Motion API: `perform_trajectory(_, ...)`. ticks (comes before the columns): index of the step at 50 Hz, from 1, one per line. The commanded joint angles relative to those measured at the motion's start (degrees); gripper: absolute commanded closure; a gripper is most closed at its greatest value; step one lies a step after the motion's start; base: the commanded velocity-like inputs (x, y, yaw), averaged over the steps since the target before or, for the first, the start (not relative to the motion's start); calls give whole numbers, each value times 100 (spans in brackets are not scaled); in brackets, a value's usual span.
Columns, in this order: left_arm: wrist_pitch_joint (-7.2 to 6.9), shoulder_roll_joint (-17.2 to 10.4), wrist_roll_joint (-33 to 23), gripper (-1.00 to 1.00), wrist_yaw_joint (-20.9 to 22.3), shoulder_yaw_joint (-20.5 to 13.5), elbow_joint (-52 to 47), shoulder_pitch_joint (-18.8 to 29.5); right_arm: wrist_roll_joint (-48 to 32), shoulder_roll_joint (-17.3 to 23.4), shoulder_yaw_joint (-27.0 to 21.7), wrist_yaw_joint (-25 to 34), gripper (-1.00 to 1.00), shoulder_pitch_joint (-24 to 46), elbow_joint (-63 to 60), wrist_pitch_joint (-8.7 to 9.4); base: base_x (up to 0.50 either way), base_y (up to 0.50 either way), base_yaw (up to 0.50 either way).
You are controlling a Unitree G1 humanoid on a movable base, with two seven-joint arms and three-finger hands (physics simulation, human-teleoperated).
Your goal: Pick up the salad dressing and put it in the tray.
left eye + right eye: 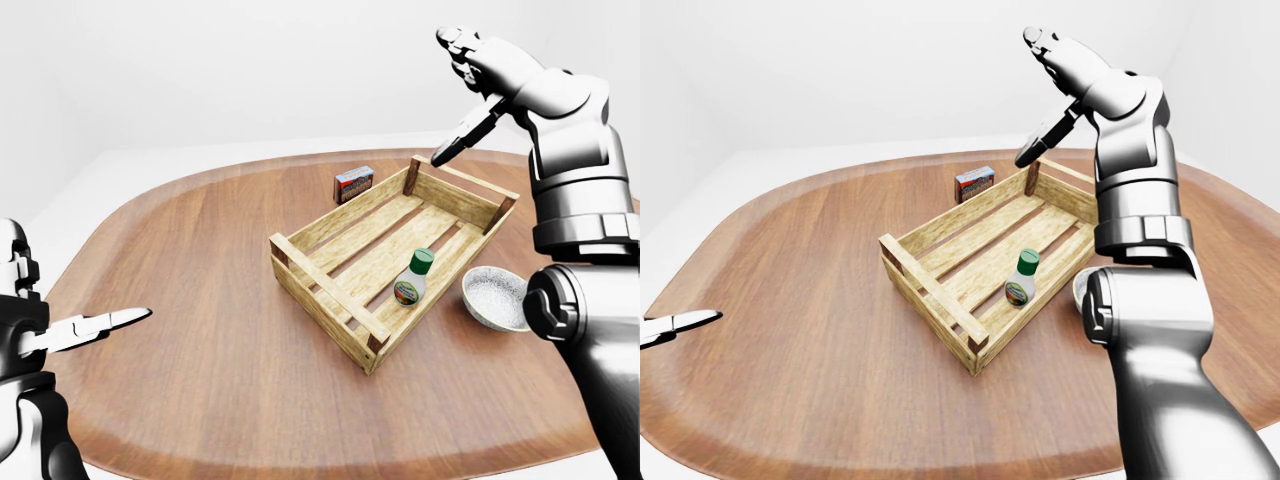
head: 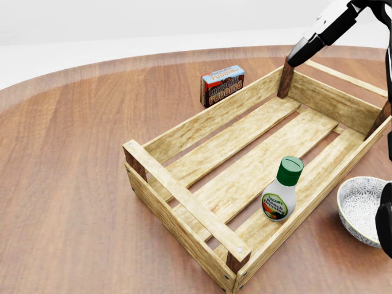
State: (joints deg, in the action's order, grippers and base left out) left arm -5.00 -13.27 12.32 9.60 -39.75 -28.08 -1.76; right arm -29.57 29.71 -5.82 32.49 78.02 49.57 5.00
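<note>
The salad dressing bottle [image 2: 281, 196], white with a green cap, stands upright on the slats inside the wooden tray [image 2: 184, 206], near the tray's lower right side. My right hand [image 1: 462, 92] is raised high above the tray's upper right corner, fingers spread and empty, well apart from the bottle. At the lower left of the left-eye view my left hand [image 1: 105, 324] hovers over the table edge, fingers stretched out and holding nothing.
A chocolate pudding box [image 2: 222, 84] stands on the round wooden table [image 2: 73, 184] just beyond the tray's long upper-left side. A white patterned bowl [image 2: 362, 208] sits right of the tray. My right forearm [image 1: 1140, 200] rises beside the tray.
</note>
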Motion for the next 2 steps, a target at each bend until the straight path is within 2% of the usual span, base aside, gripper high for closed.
perform_trajectory(1,0,-6,-2,-100,-11,16,15,14,-129,24,1,120,-100,90,-97,0,0,0,0)
perform_trajectory(2,0,-8,-9,-100,-22,28,3,20,-142,23,9,117,-100,59,-96,0,0,0,0)
